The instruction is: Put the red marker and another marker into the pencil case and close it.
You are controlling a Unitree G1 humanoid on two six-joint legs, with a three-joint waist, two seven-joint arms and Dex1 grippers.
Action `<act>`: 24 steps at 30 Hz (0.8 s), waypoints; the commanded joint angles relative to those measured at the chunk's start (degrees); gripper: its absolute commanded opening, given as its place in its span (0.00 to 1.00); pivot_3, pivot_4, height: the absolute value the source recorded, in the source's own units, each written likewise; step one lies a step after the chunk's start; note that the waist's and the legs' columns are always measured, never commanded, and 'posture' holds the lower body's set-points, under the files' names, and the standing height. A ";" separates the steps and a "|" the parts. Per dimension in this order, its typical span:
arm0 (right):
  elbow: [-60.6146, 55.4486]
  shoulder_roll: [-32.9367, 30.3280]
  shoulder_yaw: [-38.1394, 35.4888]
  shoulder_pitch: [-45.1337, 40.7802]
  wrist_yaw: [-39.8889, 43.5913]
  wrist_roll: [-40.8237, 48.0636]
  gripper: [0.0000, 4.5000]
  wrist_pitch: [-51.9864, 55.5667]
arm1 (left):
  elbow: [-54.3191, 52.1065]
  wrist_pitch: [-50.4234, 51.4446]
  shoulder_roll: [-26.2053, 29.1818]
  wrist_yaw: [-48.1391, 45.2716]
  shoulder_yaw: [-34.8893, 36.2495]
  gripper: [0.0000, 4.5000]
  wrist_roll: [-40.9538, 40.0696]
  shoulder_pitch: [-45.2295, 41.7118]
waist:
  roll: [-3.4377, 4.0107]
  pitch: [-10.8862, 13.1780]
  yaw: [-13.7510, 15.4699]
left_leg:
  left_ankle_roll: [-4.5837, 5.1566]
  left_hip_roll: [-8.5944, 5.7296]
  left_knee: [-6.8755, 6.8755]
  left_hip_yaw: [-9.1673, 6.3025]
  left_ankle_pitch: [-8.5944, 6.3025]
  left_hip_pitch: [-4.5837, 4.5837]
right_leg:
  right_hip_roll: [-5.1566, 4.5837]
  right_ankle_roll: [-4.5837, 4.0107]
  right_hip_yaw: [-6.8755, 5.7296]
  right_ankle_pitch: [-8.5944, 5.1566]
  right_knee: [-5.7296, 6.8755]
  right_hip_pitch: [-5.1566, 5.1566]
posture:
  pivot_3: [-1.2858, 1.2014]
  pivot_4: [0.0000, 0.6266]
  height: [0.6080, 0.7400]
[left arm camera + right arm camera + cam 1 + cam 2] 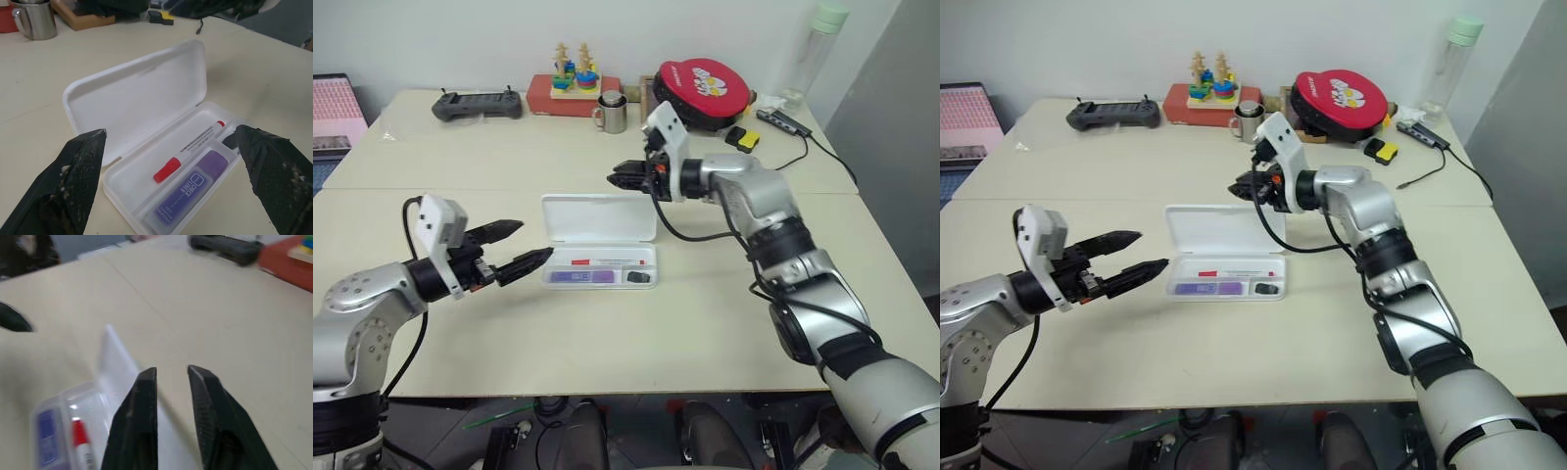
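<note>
left gripper: jaws spread wide, empty, just left of the pencil case | right gripper: fingers nearly together, nothing held, above the case's raised lid | red marker and purple marker: side by side inside the open case | steel mug: well behind the case

The white rectangular plastic pencil case with rounded corners lies open near the middle of the tabletop, lid raised toward the far edge. In its tray, the slim white red-capped marker lies lengthwise beside the stubby purple flat-sided marker, which is nearer the front wall.
</note>
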 commanded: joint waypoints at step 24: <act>-14.73 -1.36 12.75 13.66 23.78 -10.42 0.01 -4.74 | -6.96 0.66 3.17 -1.69 3.03 1.00 -3.84 7.02 | 0.03 0.01 -0.03 | -0.03 0.01 -0.04 -0.01 -0.02 0.00 | 0.01 -0.01 -0.01 -0.01 0.02 0.00 | 0.52 0.24 1.00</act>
